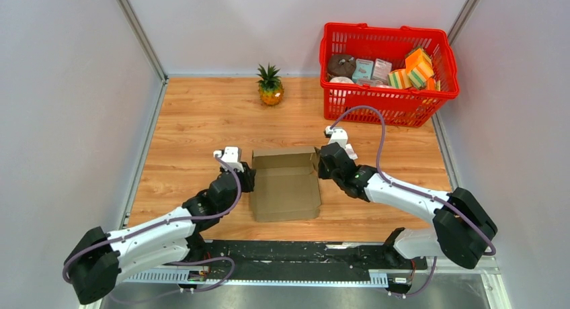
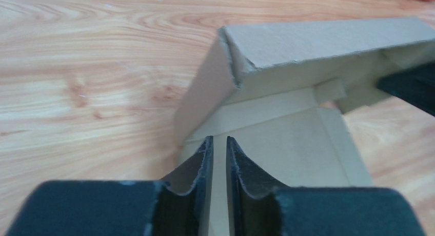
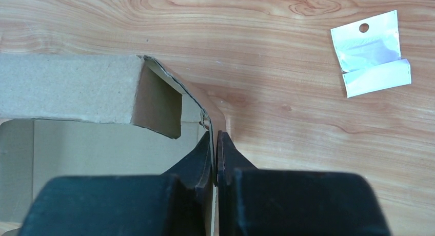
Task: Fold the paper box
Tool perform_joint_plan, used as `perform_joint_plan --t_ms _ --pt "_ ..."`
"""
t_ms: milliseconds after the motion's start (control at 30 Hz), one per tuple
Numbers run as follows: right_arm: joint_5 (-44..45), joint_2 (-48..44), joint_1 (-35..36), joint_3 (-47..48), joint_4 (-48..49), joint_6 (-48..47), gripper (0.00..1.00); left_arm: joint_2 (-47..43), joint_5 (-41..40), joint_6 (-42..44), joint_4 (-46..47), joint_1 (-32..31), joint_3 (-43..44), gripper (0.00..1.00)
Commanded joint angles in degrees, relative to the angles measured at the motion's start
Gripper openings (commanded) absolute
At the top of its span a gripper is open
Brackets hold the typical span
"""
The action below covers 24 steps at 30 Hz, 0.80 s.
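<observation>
Wooden tabletop, paper box between jaws

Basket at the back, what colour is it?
The basket is red, best seen from the top external view.

Surface: light wood-grain tabletop.
Directly on it:
- brown cardboard paper box, centre-front, base flat on the wood, far wall and side flaps raised.
- small yellow pineapple, upright, near the far edge.
- red plastic lattice basket, far right corner, well apart from the box.
- white paper tag with punched hole, lying flat, apart from the box corner.
</observation>
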Motion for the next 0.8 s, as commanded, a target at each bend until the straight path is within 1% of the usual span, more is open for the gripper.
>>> perform_joint_plan --t_ms 0,33,67,100,167,200,267,300,333,400,467,500,600,767 --pt "3.7 1.8 1.2 2.5 1.9 3.2 0.03 0.8 15.0 -3.3 9.5 -0.2 -3.8 0.17" --pt "4.3 2.5 1.4 3.5 1.5 4.1 0.03 2.6 18.3 -3.5 12.5 -0.2 -4.0 0.15" --pt "4.6 3.2 1.7 4.4 0.9 5.3 0.03 4.8 19.4 -3.8 14.4 -0.2 -3.6 0.11" --pt "5.1 3.8 2.2 5.2 0.3 7.2 0.03 9.6 20.4 -4.0 16.0 -0.2 -1.6 0.09" --pt "7.3 6.4 2.9 8.3 -2.5 9.2 0.03 14.7 24.0 -5.1 18.2 -0.3 0.5 0.06" --pt "8.0 7.3 3.6 9.5 -3.5 10.1 0.03 19.8 25.0 -5.9 21.8 -0.6 1.7 0.05" --pt "9.8 9.9 4.1 12.8 -6.1 12.0 0.01 24.9 26.4 -8.9 27.5 -0.8 1.9 0.05" --pt "10.3 10.6 4.6 13.6 -6.7 12.5 0.01 29.6 27.2 -9.7 32.9 -0.8 2.3 0.05" --pt "11.1 11.2 4.8 14.5 -8.3 13.5 0.01 31.9 28.8 -11.4 35.3 -0.8 2.5 0.05" --pt "11.7 12.4 4.8 16.2 -9.2 14.2 0.01 37.1 29.5 -12.6 40.2 -0.8 3.5 0.05" --pt "11.9 13.0 4.8 17.1 -10.6 15.5 0.02 39.8 30.6 -13.0 42.8 -1.1 3.6 0.05" --pt "11.7 13.1 4.8 17.3 -10.5 15.7 0.03 41.7 30.5 -13.0 44.9 -1.1 3.9 0.05" --pt "10.5 13.7 4.9 18.3 -10.9 16.5 0.05 44.6 30.0 -12.8 47.5 -1.3 4.4 0.05" --pt "9.3 14.4 5.2 19.1 -11.2 17.2 0.08 47.4 30.0 -12.2 49.2 -1.2 5.5 0.05"
